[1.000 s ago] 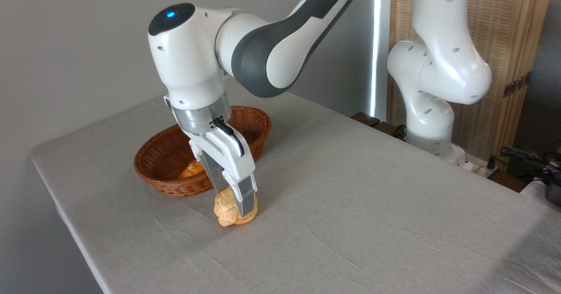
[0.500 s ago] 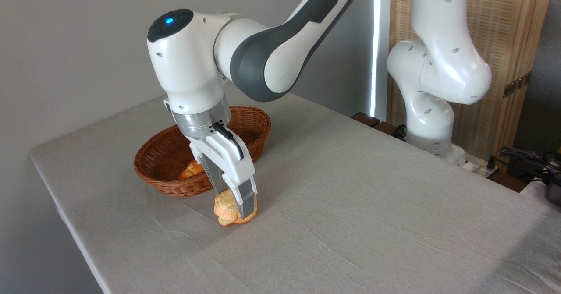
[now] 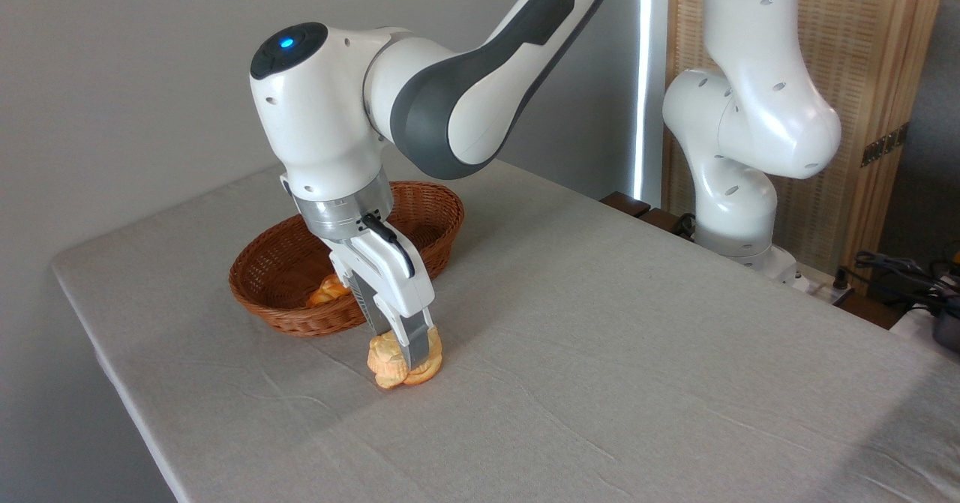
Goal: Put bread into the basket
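Golden-yellow bread (image 3: pixel 390 359) lies flat on the table (image 3: pixel 600 353), lobed top upward, no clear long axis, between the gripper's closing fingers just beside the basket (image 3: pixel 277 285).

The oval reddish-brown woven wicker basket (image 3: pixel 285 278) is sitting on the grey cloth-covered table (image 3: pixel 637 353), toward its far left corner; a braided orange-glazed loaf (image 3: pixel 328 291) is lying inside it; the small lobed pale-golden bun (image 3: pixel 384 359) is resting on the cloth just in front of the basket's right end, apart from the rim; the white two-finger gripper (image 3: pixel 409 359) is standing over the bun, fingers either side.
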{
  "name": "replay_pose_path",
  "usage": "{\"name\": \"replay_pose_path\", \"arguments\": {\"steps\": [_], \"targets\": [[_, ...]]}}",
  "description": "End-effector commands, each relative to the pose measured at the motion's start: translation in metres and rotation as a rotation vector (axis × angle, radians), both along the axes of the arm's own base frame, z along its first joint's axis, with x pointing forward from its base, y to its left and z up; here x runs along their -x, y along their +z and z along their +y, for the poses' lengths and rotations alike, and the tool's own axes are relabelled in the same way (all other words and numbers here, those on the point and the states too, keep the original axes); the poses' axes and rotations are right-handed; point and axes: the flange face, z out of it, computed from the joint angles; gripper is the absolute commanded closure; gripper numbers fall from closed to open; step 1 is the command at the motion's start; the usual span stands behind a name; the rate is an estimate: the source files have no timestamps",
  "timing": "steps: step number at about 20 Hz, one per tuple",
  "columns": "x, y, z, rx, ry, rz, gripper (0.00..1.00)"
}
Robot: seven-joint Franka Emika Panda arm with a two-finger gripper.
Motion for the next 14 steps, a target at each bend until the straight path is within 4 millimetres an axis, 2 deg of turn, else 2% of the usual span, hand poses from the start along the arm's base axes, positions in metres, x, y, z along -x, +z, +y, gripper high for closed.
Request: {"name": "replay_pose_path", "arguments": {"steps": [1,5,7,9,14], "targets": [[-0.0014,-0.0065,-0.0022,0.008,-0.019,0.002,0.68],[-0.0014,-0.0065,-0.0022,0.007,-0.018,0.003,0.66],[-0.0012,-0.0066,-0.0022,0.007,-0.018,0.004,0.69],[-0.0012,-0.0066,-0.0022,0.008,-0.019,0.004,0.76],[-0.0008,-0.006,-0.0022,0.007,-0.018,0.006,0.77]]}}
